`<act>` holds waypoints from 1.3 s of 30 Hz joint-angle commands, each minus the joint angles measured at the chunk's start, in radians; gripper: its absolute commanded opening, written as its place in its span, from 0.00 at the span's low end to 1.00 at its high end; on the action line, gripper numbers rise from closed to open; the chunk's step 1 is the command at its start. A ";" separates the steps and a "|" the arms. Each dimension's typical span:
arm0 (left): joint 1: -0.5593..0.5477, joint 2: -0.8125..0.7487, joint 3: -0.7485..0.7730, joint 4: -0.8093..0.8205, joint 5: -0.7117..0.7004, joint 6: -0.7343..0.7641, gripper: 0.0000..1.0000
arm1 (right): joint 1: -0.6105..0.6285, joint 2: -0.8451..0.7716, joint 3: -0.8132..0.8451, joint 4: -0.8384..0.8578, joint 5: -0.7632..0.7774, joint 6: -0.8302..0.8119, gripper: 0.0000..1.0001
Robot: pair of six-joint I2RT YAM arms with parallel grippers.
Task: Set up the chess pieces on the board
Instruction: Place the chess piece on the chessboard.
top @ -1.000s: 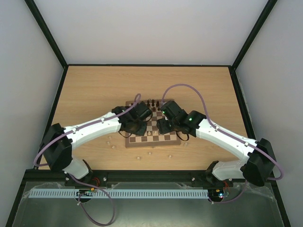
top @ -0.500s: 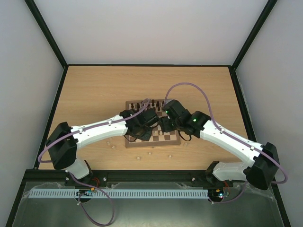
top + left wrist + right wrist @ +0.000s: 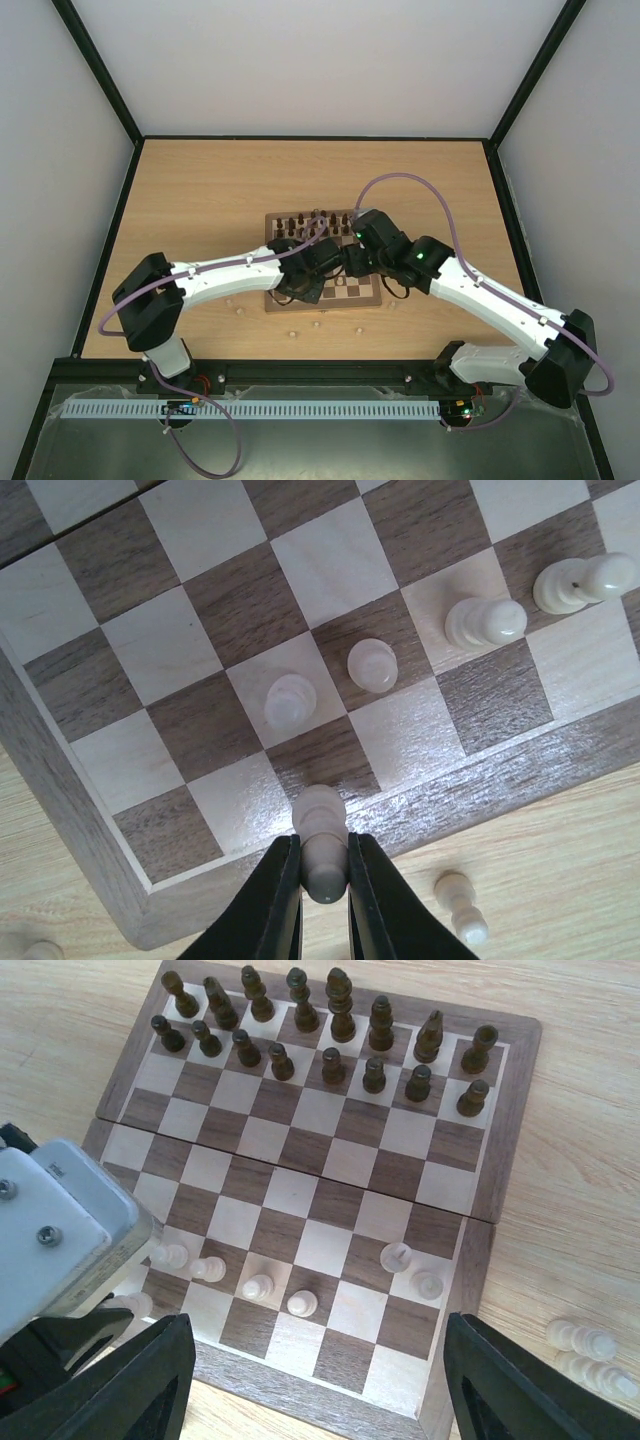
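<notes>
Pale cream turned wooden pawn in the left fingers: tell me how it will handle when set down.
The pale cream pawn is probably light and stiff: small turned wood, pinched between the left fingers. It likely tips easily, though pale pieces on the tabletop appear to stand upright. Its round body may roll.

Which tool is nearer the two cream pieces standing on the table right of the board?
Right. The right tool hangs open over the checked wooden board's near edge, one finger beside the two cream pieces; the left tool, shut on a cream pawn, sits further left.
</notes>
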 commanded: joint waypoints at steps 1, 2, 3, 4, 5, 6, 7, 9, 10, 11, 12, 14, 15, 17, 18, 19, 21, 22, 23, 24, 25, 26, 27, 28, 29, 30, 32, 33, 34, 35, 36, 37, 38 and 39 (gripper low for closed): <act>-0.004 0.037 -0.002 0.011 -0.017 -0.001 0.08 | -0.007 -0.026 0.014 -0.040 0.018 0.004 0.69; -0.004 0.045 0.000 0.014 -0.014 0.000 0.08 | -0.010 -0.026 0.013 -0.038 0.017 0.004 0.69; -0.004 0.052 0.000 0.018 -0.013 0.002 0.08 | -0.010 -0.026 0.013 -0.039 0.016 0.004 0.69; -0.004 0.057 -0.002 0.020 -0.012 0.003 0.08 | -0.012 -0.025 0.013 -0.039 0.014 0.004 0.69; -0.004 0.060 -0.003 0.022 -0.014 0.003 0.08 | -0.010 -0.026 0.010 -0.038 0.013 0.004 0.69; -0.004 0.062 -0.004 0.023 -0.016 0.003 0.08 | -0.011 -0.026 0.010 -0.037 0.013 0.004 0.69; -0.003 0.063 -0.007 0.025 -0.018 0.002 0.08 | -0.011 -0.027 0.009 -0.039 0.011 0.003 0.69; -0.002 0.062 -0.010 0.029 -0.021 0.001 0.09 | -0.011 -0.028 0.007 -0.037 0.011 0.003 0.69; -0.001 0.062 -0.012 0.033 -0.021 0.002 0.09 | -0.011 -0.028 0.008 -0.038 0.009 0.003 0.69; 0.001 0.062 -0.012 0.035 -0.023 0.001 0.09 | -0.013 -0.028 0.008 -0.037 0.006 0.003 0.69; 0.002 0.062 -0.012 0.038 -0.023 0.003 0.09 | -0.013 -0.027 0.006 -0.037 0.006 0.003 0.69; 0.004 0.060 -0.012 0.043 -0.025 0.004 0.09 | -0.013 -0.026 0.007 -0.037 0.006 0.003 0.69; 0.005 0.060 -0.012 0.047 -0.025 0.004 0.09 | -0.013 -0.027 0.006 -0.037 0.004 0.003 0.69; 0.006 0.059 -0.015 0.054 -0.024 0.007 0.09 | -0.013 -0.028 0.006 -0.038 0.007 0.003 0.69; 0.007 0.058 -0.015 0.058 -0.022 0.007 0.09 | -0.013 -0.028 0.007 -0.037 0.006 0.003 0.69; 0.008 0.057 -0.017 0.061 -0.021 0.008 0.09 | -0.013 -0.028 0.005 -0.036 0.006 0.003 0.69; 0.010 0.057 -0.017 0.065 -0.019 0.008 0.09 | -0.014 -0.027 0.005 -0.037 0.006 0.003 0.69; 0.010 0.057 -0.018 0.066 -0.017 0.009 0.09 | -0.015 -0.026 0.004 -0.036 0.005 0.003 0.69; 0.009 0.057 -0.020 0.069 -0.017 0.009 0.09 | -0.015 -0.026 0.003 -0.036 0.004 0.003 0.69; 0.009 0.057 -0.020 0.069 -0.015 0.009 0.09 | -0.014 -0.025 0.004 -0.036 0.006 0.003 0.69; 0.009 0.056 -0.021 0.070 -0.014 0.009 0.10 | -0.015 -0.025 0.003 -0.036 0.005 0.003 0.69; 0.009 0.056 -0.021 0.071 -0.013 0.009 0.10 | -0.015 -0.025 0.002 -0.036 0.005 0.003 0.69; 0.009 0.054 -0.024 0.073 -0.011 0.010 0.11 | -0.015 -0.025 0.002 -0.036 0.006 0.003 0.69; 0.009 0.055 -0.023 0.073 -0.008 0.010 0.12 | -0.015 -0.025 0.003 -0.037 0.006 0.002 0.69; 0.009 0.056 -0.023 0.072 -0.006 0.011 0.13 | -0.015 -0.026 0.004 -0.035 0.004 0.002 0.69; 0.009 0.054 -0.025 0.071 -0.002 0.010 0.14 | -0.015 -0.025 0.002 -0.036 0.005 0.003 0.69; 0.009 0.048 -0.026 0.070 0.001 0.007 0.20 | -0.015 -0.023 0.002 -0.037 0.004 0.003 0.69; 0.009 0.044 -0.027 0.069 0.000 0.005 0.21 | -0.015 -0.022 0.001 -0.035 0.003 0.004 0.69; 0.009 0.039 -0.027 0.066 -0.001 0.004 0.22 | -0.014 -0.019 0.001 -0.036 0.003 0.003 0.69; 0.009 0.034 -0.026 0.064 -0.002 0.001 0.24 | -0.015 -0.018 0.003 -0.036 0.002 0.003 0.69; 0.010 0.027 -0.025 0.061 -0.001 0.000 0.25 | -0.015 -0.017 0.001 -0.036 0.000 0.003 0.69; 0.010 0.022 -0.025 0.060 0.000 -0.002 0.26 | -0.015 -0.017 0.002 -0.035 0.000 0.003 0.69; 0.011 0.015 -0.023 0.060 0.004 -0.001 0.26 | -0.015 -0.016 0.001 -0.036 0.001 0.003 0.69; 0.011 0.010 -0.022 0.056 0.006 -0.002 0.26 | -0.014 -0.016 0.002 -0.036 0.000 0.003 0.69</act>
